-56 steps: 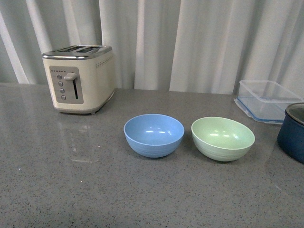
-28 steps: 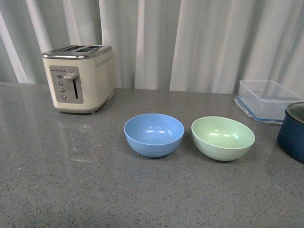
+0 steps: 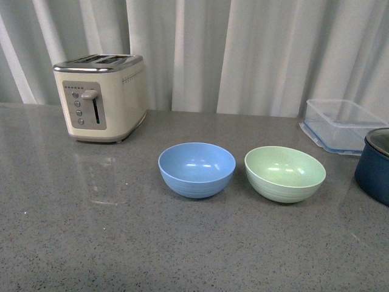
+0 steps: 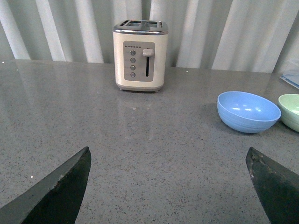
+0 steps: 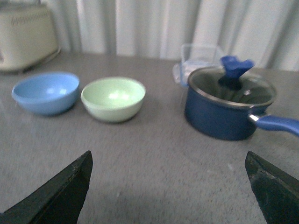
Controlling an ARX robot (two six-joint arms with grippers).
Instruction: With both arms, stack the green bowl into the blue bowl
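The blue bowl (image 3: 197, 169) sits upright and empty at the middle of the grey counter. The green bowl (image 3: 284, 173) sits upright and empty just to its right, a small gap between them. Neither arm shows in the front view. In the left wrist view my left gripper (image 4: 168, 156) is open and empty above bare counter, with the blue bowl (image 4: 248, 111) and the edge of the green bowl (image 4: 290, 111) well ahead. In the right wrist view my right gripper (image 5: 168, 158) is open and empty, with the green bowl (image 5: 113, 98) and the blue bowl (image 5: 46, 92) ahead.
A cream toaster (image 3: 101, 98) stands at the back left. A clear blue-rimmed plastic container (image 3: 340, 125) sits at the back right. A dark navy pot (image 3: 374, 165) with a glass lid stands at the right edge, right of the green bowl; its handle (image 5: 276, 123) shows in the right wrist view.
The front view has shifted slightly: the bowls and toaster sit a few pixels higher in the picture. Nothing on the counter has moved.
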